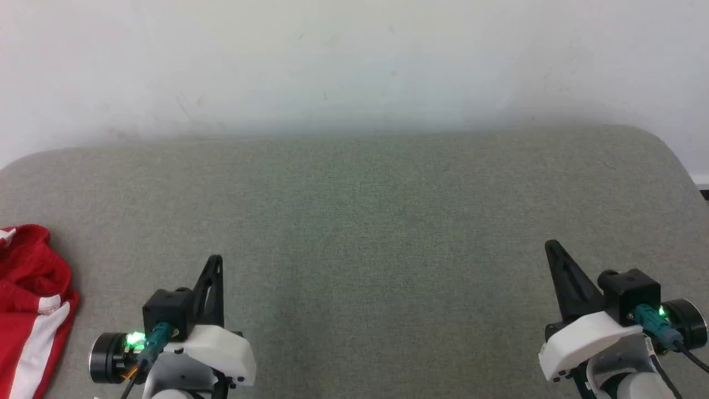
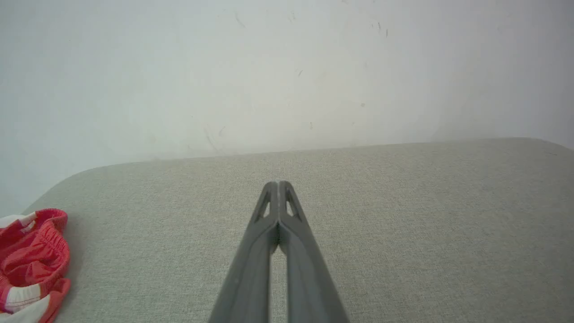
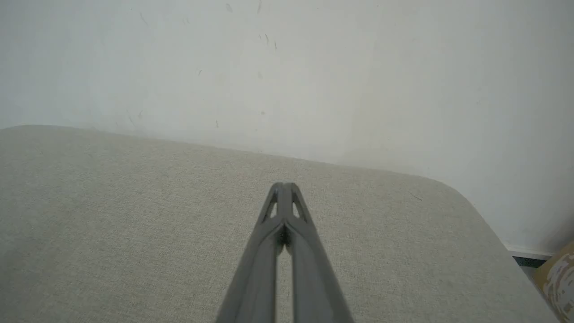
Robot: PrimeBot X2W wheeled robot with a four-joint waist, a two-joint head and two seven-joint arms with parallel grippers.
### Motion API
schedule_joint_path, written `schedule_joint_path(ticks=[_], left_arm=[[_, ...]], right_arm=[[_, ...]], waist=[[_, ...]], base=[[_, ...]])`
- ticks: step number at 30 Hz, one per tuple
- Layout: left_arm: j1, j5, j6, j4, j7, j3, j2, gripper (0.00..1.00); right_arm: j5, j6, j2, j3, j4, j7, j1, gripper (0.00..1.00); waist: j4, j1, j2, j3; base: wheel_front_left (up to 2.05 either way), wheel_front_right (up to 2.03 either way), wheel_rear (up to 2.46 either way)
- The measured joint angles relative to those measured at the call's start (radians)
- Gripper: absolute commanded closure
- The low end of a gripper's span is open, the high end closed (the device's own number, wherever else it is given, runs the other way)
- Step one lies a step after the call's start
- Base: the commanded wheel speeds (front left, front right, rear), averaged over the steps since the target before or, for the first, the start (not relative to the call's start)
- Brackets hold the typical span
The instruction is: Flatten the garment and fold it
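The red garment (image 1: 30, 310) with white stripe bands lies bunched at the left edge of the grey fabric surface (image 1: 354, 221), partly cut off by the picture's edge. In the left wrist view the garment (image 2: 31, 264) shows crumpled at the lower left. My left gripper (image 1: 216, 259) hovers at the lower left, well to the right of the garment, its fingers pressed together and empty (image 2: 278, 184). My right gripper (image 1: 550, 244) stands at the lower right, far from the garment, its fingers likewise together with nothing between them (image 3: 283, 185).
A pale wall (image 1: 354, 61) rises behind the surface's far edge. The surface has rounded corners at far left and far right. In the right wrist view a tan patterned object (image 3: 558, 278) sits beyond the right corner.
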Motion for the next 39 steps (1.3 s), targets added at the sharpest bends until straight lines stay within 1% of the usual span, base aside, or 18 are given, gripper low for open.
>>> schedule_joint_path(ticks=[24, 25, 39], left_arm=[[0.0, 0.0, 0.0, 0.0, 0.0, 0.0, 0.0, 1.0], [0.0, 0.0, 0.0, 0.0, 0.0, -0.001, 0.0, 0.0], [0.0, -0.003, 0.0, 0.01, -0.014, -0.014, 0.0, 0.0]], right_arm=[[0.0, 0.0, 0.0, 0.0, 0.0, 0.0, 0.0, 1.0], [0.0, 0.0, 0.0, 0.0, 0.0, 0.0, 0.0, 0.0], [0.002, 0.0, -0.001, 0.0, 0.009, -0.013, 0.0, 0.0]], waist=[[0.0, 0.0, 0.0, 0.0], [0.0, 0.0, 0.0, 0.0], [-0.001, 0.0, 0.0, -0.001]], base=[[0.0, 0.0, 0.0], [0.0, 0.0, 0.0], [0.0, 0.0, 0.0]])
